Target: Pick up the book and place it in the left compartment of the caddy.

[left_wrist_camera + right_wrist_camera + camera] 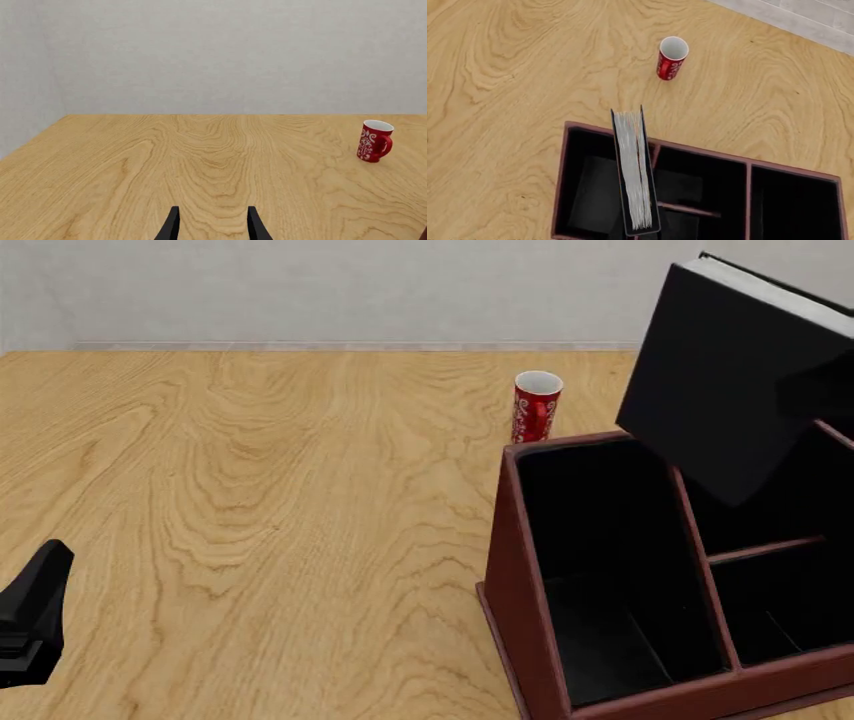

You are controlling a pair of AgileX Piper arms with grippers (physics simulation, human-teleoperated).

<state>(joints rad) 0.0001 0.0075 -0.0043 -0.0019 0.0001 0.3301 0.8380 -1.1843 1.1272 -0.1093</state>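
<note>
Wooden table point(267, 490), wide, bare grain over the left half. Reddish-brown caddy point(523, 570) at near right, black inside, split by dividers; left compartment point(594, 540) open-topped, a tall narrow bay. Black book point(721, 390) raised above the caddy, tilted, page edge point(634, 175) over the divider right of the left compartment. Right gripper's jaws closed on book. Left gripper point(212, 225) low at near left, 2 fingers apart, nothing between. Red-and-white mug point(537, 407) upright just beyond caddy.
</note>
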